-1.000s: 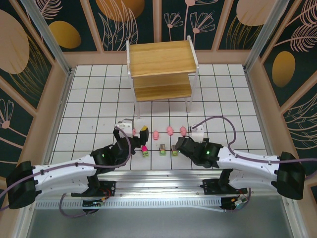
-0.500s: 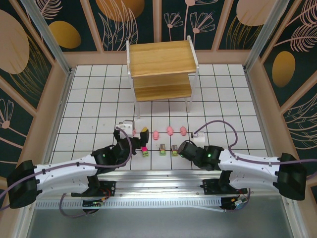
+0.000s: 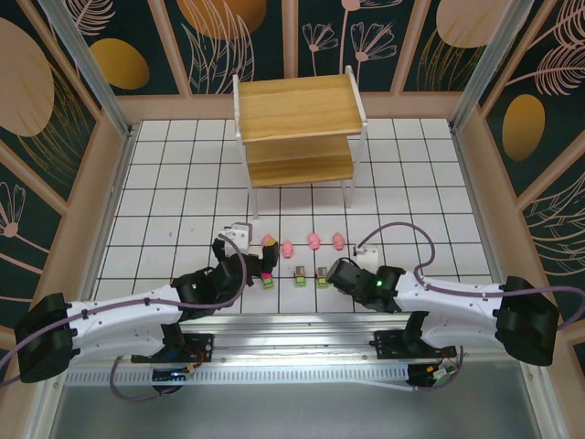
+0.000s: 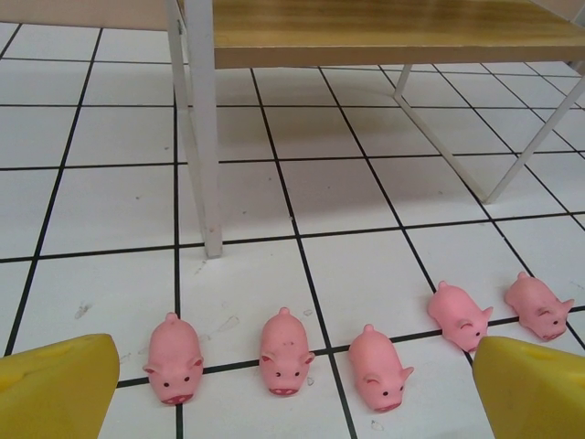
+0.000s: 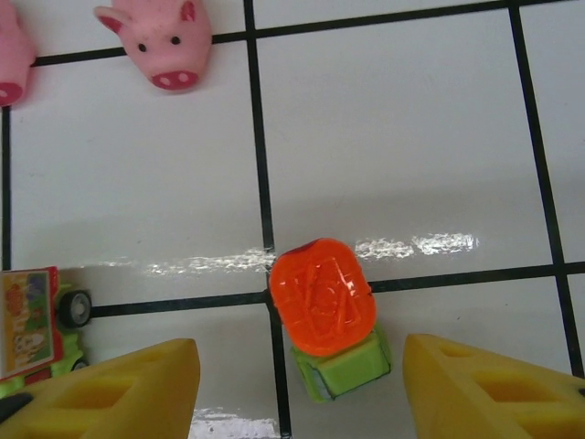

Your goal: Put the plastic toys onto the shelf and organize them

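- Now, right fingers stand apart, straddling the orange-topped toy on the desk; centre it, then pinch its green base squarely.
- Meanwhile, left fingers gape wide, holding nothing, before five pigs near the shelf.

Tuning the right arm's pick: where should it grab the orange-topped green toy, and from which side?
Probably the green body under the orange cap, coming down from above with one of the fingers on each side. The body's sides look flat; the cap is rounded and embossed, so likelier to slip. The toy sits slightly skewed to the grid lines, so a wrist twist may help.
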Controlling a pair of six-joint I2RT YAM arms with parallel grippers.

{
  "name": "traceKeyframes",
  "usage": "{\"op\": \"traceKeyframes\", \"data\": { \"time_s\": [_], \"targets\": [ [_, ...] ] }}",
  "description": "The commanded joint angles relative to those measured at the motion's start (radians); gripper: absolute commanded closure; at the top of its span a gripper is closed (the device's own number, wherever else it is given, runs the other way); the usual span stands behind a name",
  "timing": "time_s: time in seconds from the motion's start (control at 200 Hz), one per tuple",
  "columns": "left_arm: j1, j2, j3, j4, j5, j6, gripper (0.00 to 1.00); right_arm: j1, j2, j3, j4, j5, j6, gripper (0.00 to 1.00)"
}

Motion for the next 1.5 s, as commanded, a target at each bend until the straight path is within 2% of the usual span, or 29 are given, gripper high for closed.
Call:
{"op": "traceKeyframes", "data": {
  "time_s": [0.0, 0.516, 0.821, 0.991, 1.491],
  "targets": [
    [-0.006, 0.002, -0.007, 0.025, 0.000, 0.027, 0.01, -0.023, 0.002, -0.036, 0.029, -0.032, -0.009, 0.42],
    [-0.006, -0.005, -0.045, 0.055, -0.001, 0.014, 0.01, -0.034, 0.082, -0.029, 0.092, -0.099, -0.081, 0.43],
    [-0.006, -0.013, -0.057, 0.063, -0.009, 0.013, 0.01, -0.041, 0.078, -0.022, 0.089, -0.067, -0.071, 0.45],
    [-0.005, 0.000, -0.049, 0.069, -0.003, 0.017, 0.01, -0.058, 0.105, -0.017, 0.092, -0.061, -0.065, 0.52],
    [-0.006, 0.005, -0.058, 0.074, -0.005, 0.014, 0.01, -0.058, 0.082, -0.020, 0.072, -0.036, -0.036, 0.58]
  ]
}}
